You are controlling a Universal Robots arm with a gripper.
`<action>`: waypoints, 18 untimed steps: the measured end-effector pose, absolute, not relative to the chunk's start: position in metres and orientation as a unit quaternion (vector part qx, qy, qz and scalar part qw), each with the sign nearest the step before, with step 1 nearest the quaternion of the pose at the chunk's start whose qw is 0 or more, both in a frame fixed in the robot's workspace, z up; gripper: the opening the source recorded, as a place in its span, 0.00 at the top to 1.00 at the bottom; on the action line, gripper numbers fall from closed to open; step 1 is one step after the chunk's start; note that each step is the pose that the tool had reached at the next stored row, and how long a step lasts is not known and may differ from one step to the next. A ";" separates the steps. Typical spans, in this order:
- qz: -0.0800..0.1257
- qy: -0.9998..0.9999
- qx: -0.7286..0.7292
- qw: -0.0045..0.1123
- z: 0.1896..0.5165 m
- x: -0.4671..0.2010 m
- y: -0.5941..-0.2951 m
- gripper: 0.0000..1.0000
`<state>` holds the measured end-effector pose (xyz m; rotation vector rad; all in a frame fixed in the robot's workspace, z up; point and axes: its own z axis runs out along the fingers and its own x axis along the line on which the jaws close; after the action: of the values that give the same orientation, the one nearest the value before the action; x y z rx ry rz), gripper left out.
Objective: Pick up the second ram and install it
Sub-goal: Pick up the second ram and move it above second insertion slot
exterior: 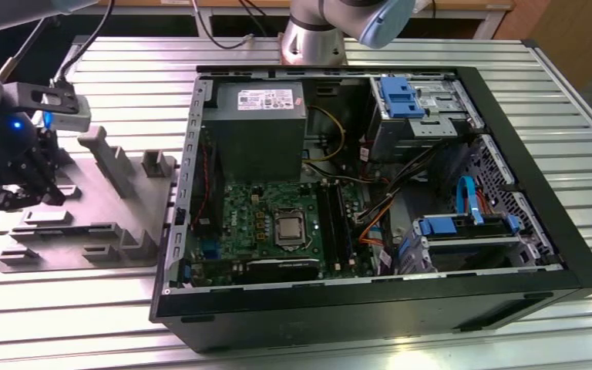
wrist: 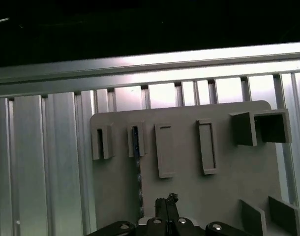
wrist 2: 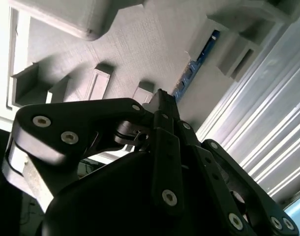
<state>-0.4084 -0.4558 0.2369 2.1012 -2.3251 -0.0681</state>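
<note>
The second ram [wrist: 138,169] is a thin blue-green stick standing on edge in a slot of the grey holder plate [wrist: 224,167]. In the second wrist view the ram [wrist 2: 196,61] runs along the holder plate [wrist 2: 140,44], just past my fingertips. My gripper [wrist: 167,200] hovers above the plate, a little to one side of the stick, its fingers shut together with nothing between them. In the exterior view the gripper [exterior: 16,199] hangs over the holder plate [exterior: 111,208], on the exterior view's left of the open computer case [exterior: 543,231].
Inside the case lie the motherboard with its long black memory slots [exterior: 332,223], the processor [exterior: 289,227] and the grey power supply [exterior: 260,127]. Blue drive brackets [exterior: 461,225] and cables crowd the case's far side. Raised blocks [exterior: 105,154] stand on the holder plate. The ribbed metal table [exterior: 70,308] surrounds everything.
</note>
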 end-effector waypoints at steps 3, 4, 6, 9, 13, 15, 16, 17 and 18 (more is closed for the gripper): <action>-0.022 -0.727 0.686 0.004 0.236 -0.408 -0.456 0.90; -0.022 -0.724 0.689 0.004 0.236 -0.409 -0.456 0.90; -0.022 -0.720 0.694 0.004 0.236 -0.409 -0.458 0.90; -0.022 -0.715 0.699 0.004 0.235 -0.409 -0.461 0.90; -0.021 -0.709 0.705 0.005 0.235 -0.410 -0.467 0.90; -0.021 -0.707 0.707 0.005 0.234 -0.411 -0.469 0.90; -0.021 -0.705 0.709 0.005 0.233 -0.411 -0.471 0.90; -0.021 -0.704 0.710 0.005 0.232 -0.411 -0.472 0.90; -0.022 -0.703 0.711 0.005 0.231 -0.412 -0.474 0.90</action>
<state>-0.4115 -0.4739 0.2308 2.2272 -2.2013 -0.0675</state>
